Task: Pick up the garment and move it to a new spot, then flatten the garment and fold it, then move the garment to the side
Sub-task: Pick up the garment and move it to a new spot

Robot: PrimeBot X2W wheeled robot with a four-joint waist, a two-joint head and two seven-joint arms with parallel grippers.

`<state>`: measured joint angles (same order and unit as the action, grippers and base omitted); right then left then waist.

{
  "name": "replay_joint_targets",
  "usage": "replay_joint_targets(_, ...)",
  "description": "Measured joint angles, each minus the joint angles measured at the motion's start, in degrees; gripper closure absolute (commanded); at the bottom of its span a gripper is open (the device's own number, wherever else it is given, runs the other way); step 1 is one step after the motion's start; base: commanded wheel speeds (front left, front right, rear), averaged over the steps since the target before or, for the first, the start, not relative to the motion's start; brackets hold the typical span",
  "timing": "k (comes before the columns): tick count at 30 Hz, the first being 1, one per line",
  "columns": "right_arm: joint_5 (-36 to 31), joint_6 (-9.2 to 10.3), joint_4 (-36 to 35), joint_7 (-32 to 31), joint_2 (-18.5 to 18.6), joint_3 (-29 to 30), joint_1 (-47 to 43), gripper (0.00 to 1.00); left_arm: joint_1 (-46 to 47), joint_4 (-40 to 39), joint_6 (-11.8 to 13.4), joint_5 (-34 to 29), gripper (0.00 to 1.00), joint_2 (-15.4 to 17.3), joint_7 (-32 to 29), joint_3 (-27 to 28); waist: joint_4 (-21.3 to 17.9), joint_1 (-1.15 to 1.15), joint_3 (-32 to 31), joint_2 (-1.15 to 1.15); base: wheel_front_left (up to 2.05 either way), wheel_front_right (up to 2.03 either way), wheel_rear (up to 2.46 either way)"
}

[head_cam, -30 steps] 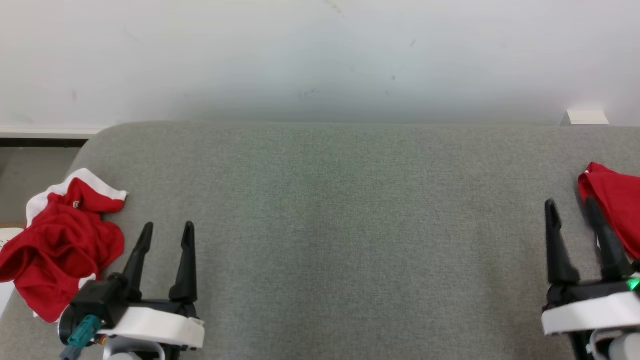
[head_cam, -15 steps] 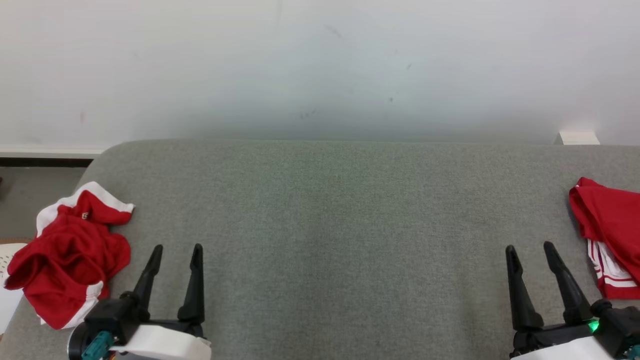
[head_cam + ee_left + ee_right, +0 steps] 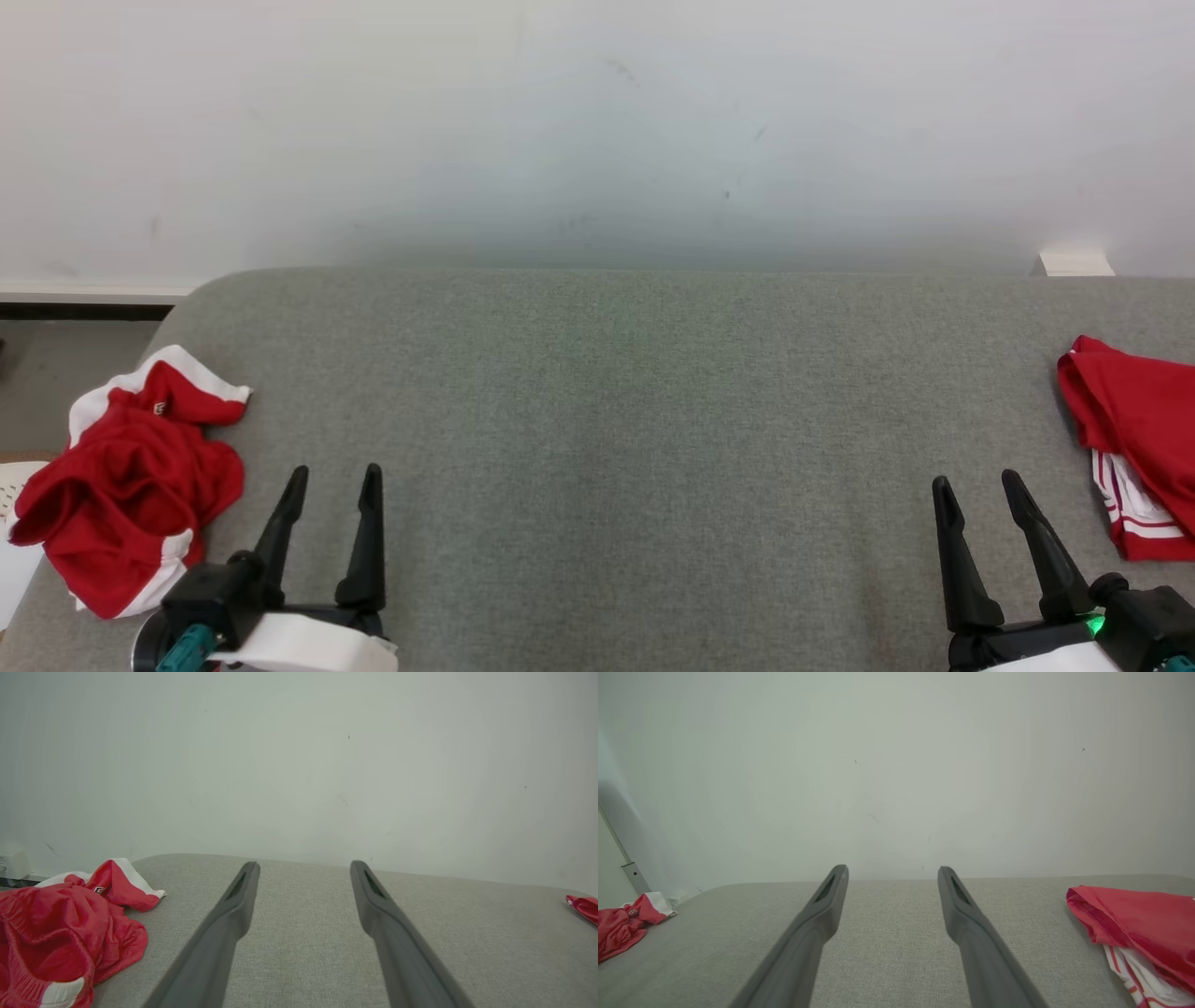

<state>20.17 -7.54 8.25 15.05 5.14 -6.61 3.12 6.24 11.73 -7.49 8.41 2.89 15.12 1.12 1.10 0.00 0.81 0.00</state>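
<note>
A crumpled red garment with white trim [image 3: 126, 485] lies at the left edge of the grey fabric surface [image 3: 635, 420], also seen in the left wrist view as the crumpled garment [image 3: 60, 933]. My left gripper [image 3: 335, 471] stands open just right of it, with nothing between its fingers [image 3: 304, 864]. A second red garment [image 3: 1134, 429], folded over white striped cloth, lies at the right edge [image 3: 1139, 924]. My right gripper [image 3: 976, 480] is open and empty to its left [image 3: 893, 868], apart from it.
A white wall [image 3: 597, 121] rises directly behind the surface. A small white box [image 3: 1074, 263] sits at the back right. Floor and a dark baseboard [image 3: 84, 313] show past the rounded left corner. A white object [image 3: 14, 523] lies beside the crumpled garment.
The head camera has tilted, so the whole picture sits lower. My right gripper has drawn left and back, away from the folded red garment. Both grippers stay open.
</note>
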Motion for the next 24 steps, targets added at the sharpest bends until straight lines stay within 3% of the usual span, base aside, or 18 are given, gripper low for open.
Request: replay_joint_targets(24,-0.6,0.00,1.2,0.0,-0.2,0.0,0.2,0.00,0.0,0.1,0.0,0.2,0.00,-0.1,0.0,-0.8,1.9,0.01,-0.1,0.00,0.00,0.00,0.00)
